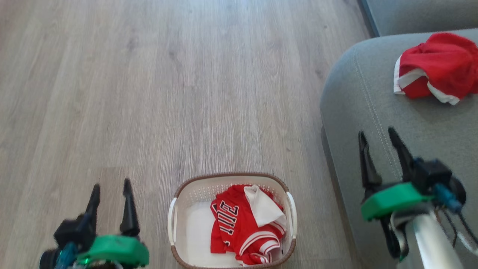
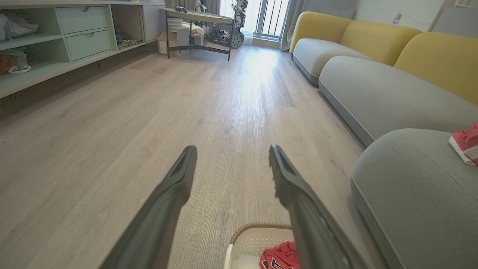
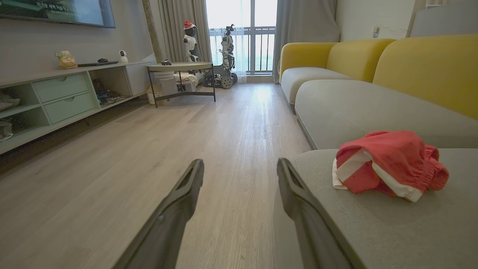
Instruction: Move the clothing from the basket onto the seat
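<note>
White perforated plastic basket, brown woven rim (image 1: 231,175), on pale wood-plank floor (image 1: 149,93), just beside grey-green upholstered sofa seat (image 1: 373,112). Red lettered jersey (image 1: 239,224), white trim, bunched in basket's right half. Second crumpled red-and-white garment (image 1: 437,65) lies on seat. Left gripper (image 1: 111,185) spread, empty, over floor left of basket. Right gripper (image 1: 375,131) spread, empty, above seat edge. Likely step: fetch garment from seat. Come straight down on thickest fold; pinch deep so all layers lift.
</note>
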Tool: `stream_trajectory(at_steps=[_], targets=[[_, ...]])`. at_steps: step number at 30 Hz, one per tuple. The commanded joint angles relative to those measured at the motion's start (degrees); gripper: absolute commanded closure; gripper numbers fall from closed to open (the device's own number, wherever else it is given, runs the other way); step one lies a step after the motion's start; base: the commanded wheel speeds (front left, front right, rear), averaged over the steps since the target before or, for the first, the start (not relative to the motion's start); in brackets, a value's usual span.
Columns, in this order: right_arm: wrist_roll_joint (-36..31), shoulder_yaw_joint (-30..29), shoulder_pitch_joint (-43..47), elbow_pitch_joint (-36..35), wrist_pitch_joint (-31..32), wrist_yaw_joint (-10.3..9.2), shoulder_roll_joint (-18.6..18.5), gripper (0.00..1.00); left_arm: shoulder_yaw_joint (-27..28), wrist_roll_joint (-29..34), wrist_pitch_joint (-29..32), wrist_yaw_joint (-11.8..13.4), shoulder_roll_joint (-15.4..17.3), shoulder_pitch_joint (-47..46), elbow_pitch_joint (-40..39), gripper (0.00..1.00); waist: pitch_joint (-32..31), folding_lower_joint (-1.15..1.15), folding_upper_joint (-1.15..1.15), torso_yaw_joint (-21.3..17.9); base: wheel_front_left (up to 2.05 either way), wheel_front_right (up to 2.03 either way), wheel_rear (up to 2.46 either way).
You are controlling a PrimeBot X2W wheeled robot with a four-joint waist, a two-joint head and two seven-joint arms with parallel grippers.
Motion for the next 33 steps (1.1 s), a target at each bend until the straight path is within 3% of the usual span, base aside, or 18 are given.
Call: stream_trajectory(at_steps=[1, 14, 33], targets=[[0.4, 1.7, -0.7, -2.5, -0.3, -0.02, 0.6, 0.00, 2.9, 0.7, -0.7, -0.3, -0.2, -0.7, -2.4, 0.00, -0.6, 0.01, -0.01, 0.0, 0.00, 0.00, 0.00], [0.9, 3.0, 5.8, -5.4, -0.3, -0.02, 0.6, 0.00, 6.1, 3.9, -0.7, -3.3, -3.2, 4.0, -2.9, 0.00, -2.8, 0.01, -0.01, 0.1, 0.00, 0.00, 0.00], [1.4, 2.9, 6.9, -4.9, -0.3, -0.02, 0.6, 0.00, 7.9, 5.5, -0.7, -5.5, -4.7, 5.1, -1.3, 0.00, -4.2, 0.01, -0.01, 0.3, 0.00, 0.00, 0.00]])
